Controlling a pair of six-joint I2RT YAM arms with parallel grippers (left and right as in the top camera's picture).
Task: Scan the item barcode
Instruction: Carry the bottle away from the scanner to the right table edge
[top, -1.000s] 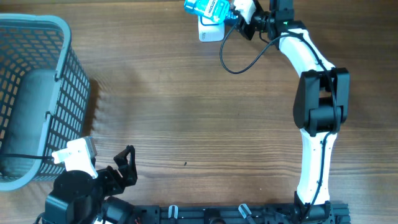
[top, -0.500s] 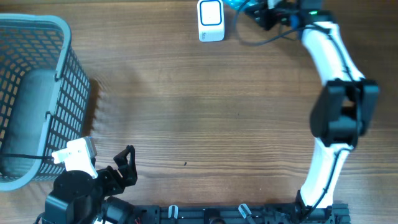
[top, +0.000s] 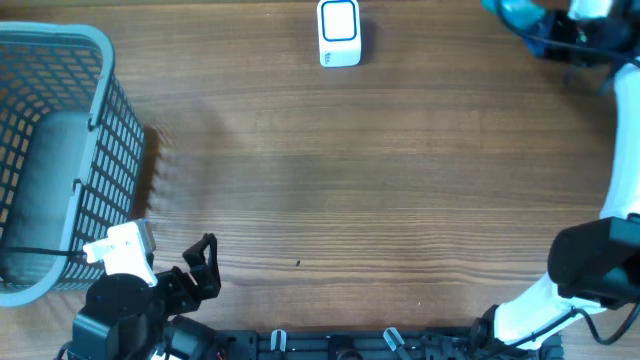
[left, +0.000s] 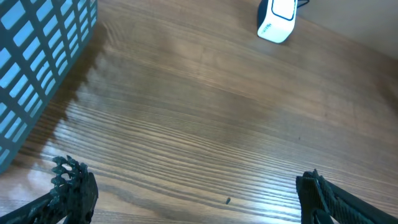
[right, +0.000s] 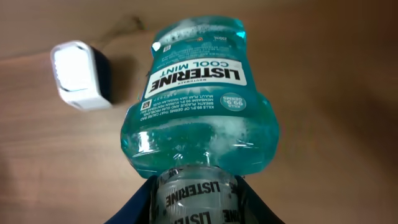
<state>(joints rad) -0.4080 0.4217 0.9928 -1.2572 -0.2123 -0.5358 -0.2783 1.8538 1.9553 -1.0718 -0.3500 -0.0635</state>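
The item, a translucent teal bottle (right: 199, 106) with a white label, fills the right wrist view, held clear of the table. My right gripper (right: 198, 193) is shut on its wrapped neck. From overhead the bottle (top: 518, 12) is at the far right back edge, well right of the white boxy scanner (top: 339, 32), and my right gripper (top: 552, 32) is dark and blurred behind it. The scanner (right: 79, 73) lies to the bottle's left in the right wrist view. My left gripper (left: 196, 193) is open and holds nothing, raised at the front left (top: 205, 262).
A grey-blue mesh basket (top: 100, 60) stands at the left edge, and its wall (left: 37, 74) shows in the left wrist view. The scanner (left: 277, 20) sits at the far side of the table. A cable trails by the right arm.
My right arm has swung right with the bottle, from over the scanner to the far right back corner. The left arm has stayed still.
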